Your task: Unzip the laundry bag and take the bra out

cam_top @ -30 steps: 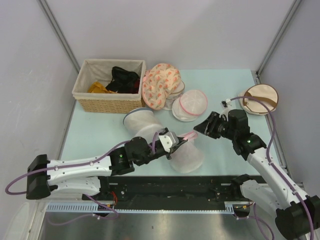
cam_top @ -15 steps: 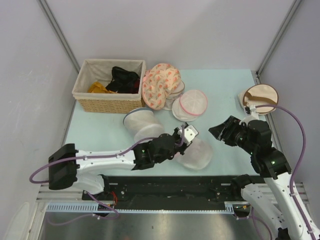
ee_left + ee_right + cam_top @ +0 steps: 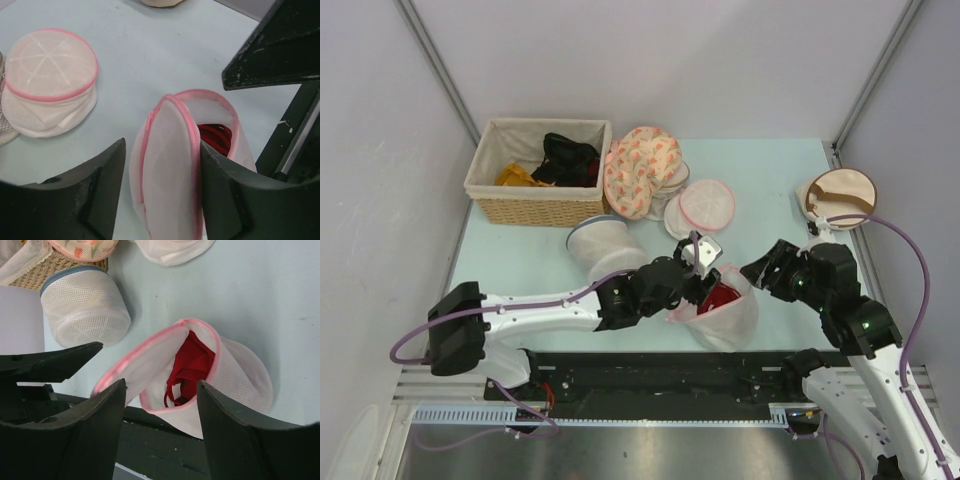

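Note:
The laundry bag (image 3: pixel 735 320) lies unzipped at the table's near edge, its pink-rimmed lid flap (image 3: pixel 170 165) standing up. The red bra (image 3: pixel 723 297) shows inside the mouth (image 3: pixel 195 365), with a thin strap looping out. My left gripper (image 3: pixel 703 283) is open and straddles the lid flap (image 3: pixel 161 145). Its right finger (image 3: pixel 235 195) touches the pink rim, and the left finger stands apart from the mesh. My right gripper (image 3: pixel 758 270) hovers open just right of the bag, its jaws framing the mouth (image 3: pixel 161 384) and touching nothing.
A wicker basket (image 3: pixel 535 205) with black and yellow cloth stands at the back left. A peach floral bag (image 3: pixel 640 170), a white mesh cylinder (image 3: pixel 605 250) and a second pink-trimmed pouch (image 3: pixel 705 205) lie behind the bag. A beige round bag (image 3: pixel 840 195) sits far right.
My left gripper travelled right along the pink zipper band, then opened. The bag's lid now stands open and the red bra shows. My right gripper drew back to the right.

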`<state>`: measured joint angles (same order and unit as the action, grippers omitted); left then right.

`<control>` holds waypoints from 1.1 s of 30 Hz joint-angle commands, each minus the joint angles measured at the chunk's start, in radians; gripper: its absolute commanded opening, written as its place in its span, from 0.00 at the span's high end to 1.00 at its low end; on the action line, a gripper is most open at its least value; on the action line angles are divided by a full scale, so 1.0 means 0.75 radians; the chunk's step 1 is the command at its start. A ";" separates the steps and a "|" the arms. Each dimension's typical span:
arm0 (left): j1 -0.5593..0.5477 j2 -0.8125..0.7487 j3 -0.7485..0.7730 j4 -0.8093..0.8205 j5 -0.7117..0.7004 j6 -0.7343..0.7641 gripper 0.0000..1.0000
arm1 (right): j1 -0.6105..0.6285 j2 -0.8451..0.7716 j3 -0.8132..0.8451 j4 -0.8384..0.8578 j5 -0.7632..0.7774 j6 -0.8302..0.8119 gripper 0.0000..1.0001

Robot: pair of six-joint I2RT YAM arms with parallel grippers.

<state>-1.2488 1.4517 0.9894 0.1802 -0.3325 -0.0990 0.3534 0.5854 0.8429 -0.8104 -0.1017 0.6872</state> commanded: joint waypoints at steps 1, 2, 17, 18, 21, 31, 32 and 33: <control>0.039 -0.078 -0.018 0.003 0.044 -0.077 0.44 | 0.005 -0.003 -0.003 -0.034 0.076 -0.008 0.37; 0.039 -0.078 -0.020 -0.001 0.048 -0.079 0.62 | 0.005 -0.003 -0.003 -0.052 0.117 -0.006 0.37; 0.061 -0.232 -0.041 0.001 0.065 -0.136 1.00 | 0.238 0.236 -0.085 0.003 0.323 0.008 0.41; 0.066 -0.250 -0.043 0.007 0.073 -0.134 1.00 | 0.251 0.283 -0.095 0.009 0.352 0.004 0.65; 0.084 -0.314 -0.047 0.028 0.106 -0.134 1.00 | 0.255 0.308 -0.101 0.001 0.409 0.018 1.00; 0.305 -0.402 -0.204 0.127 0.318 -0.330 0.99 | 0.230 0.138 -0.162 0.086 0.324 0.025 1.00; 0.351 -0.387 -0.235 0.174 0.339 -0.363 0.99 | 0.230 0.130 -0.179 0.121 0.301 0.025 1.00; 0.380 -0.335 -0.280 0.270 0.357 -0.389 0.76 | 0.232 0.126 -0.187 0.144 0.253 0.033 1.00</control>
<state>-1.0382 1.1706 0.8551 0.2016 -0.1421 -0.2722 0.5304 0.6983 0.7254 -0.7780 0.1455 0.7033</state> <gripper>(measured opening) 0.014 0.012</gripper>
